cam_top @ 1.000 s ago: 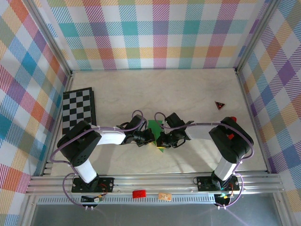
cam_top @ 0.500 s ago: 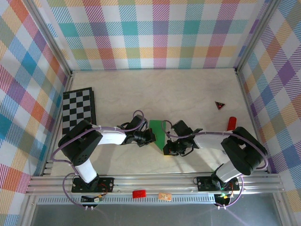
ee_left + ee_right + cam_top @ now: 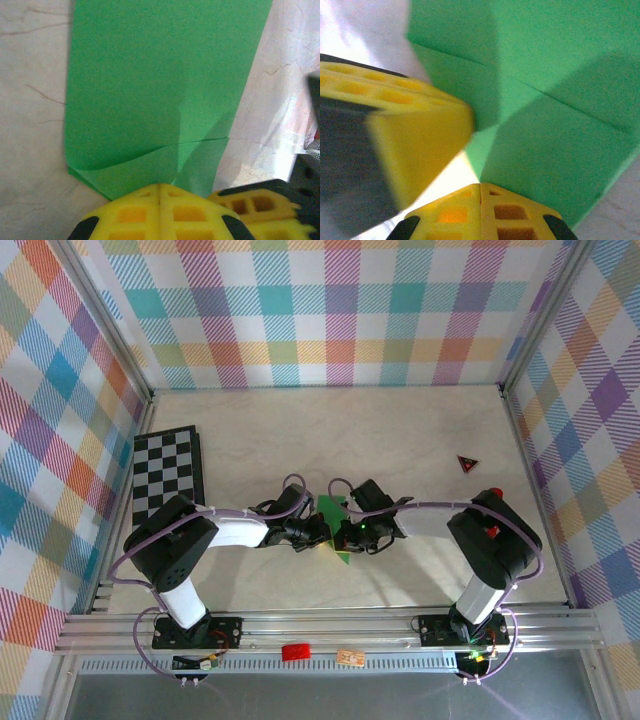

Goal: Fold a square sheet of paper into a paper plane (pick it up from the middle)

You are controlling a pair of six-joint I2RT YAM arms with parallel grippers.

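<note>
paper [image 3: 165, 75]: creases clear in wrist views | left gripper [image 3: 159, 187] clamped on its edge | right gripper [image 3: 480, 187] likewise

**Matching kit on both arms**

And here they are, folks: the left arm [image 3: 170, 552] and the right arm [image 3: 492, 540] in identical colours, chunky black joint housings, smooth white link tubes, each bolted on a black base plate [image 3: 190, 632]. Lilac cables [image 3: 292, 481] loop along both. A red object peeks out from behind the right arm's big housing. Close in on the left gripper [image 3: 159, 186]: bright yellow pads [image 3: 131, 214] moulded with square pockets, black at the corners. Same again on the right gripper [image 3: 480, 186].
</note>
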